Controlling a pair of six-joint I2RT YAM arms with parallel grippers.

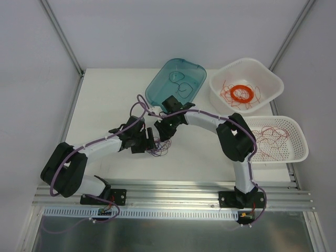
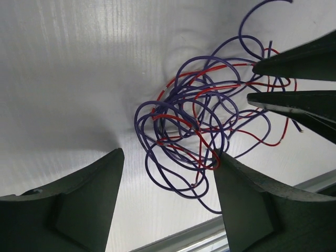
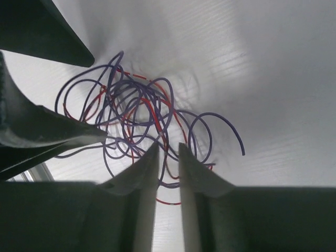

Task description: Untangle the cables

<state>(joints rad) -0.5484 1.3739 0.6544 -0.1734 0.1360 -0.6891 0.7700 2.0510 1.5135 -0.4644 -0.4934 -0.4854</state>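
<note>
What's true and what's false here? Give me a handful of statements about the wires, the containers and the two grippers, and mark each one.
1. The left gripper stands wide open, its fingers either side of part of the cables. True.
2. The cables in the wad are all orange. False: they are purple and red.
3. The orange ring coil lies in the perforated basket. False: it lies in the white bin; the basket holds loose red wires.
4. The teal tray sits farther from the arm bases than the wad does. True.
5. The right gripper is spread wider than the left gripper. False: its fingers stand only a narrow gap apart at the wad's edge.
</note>
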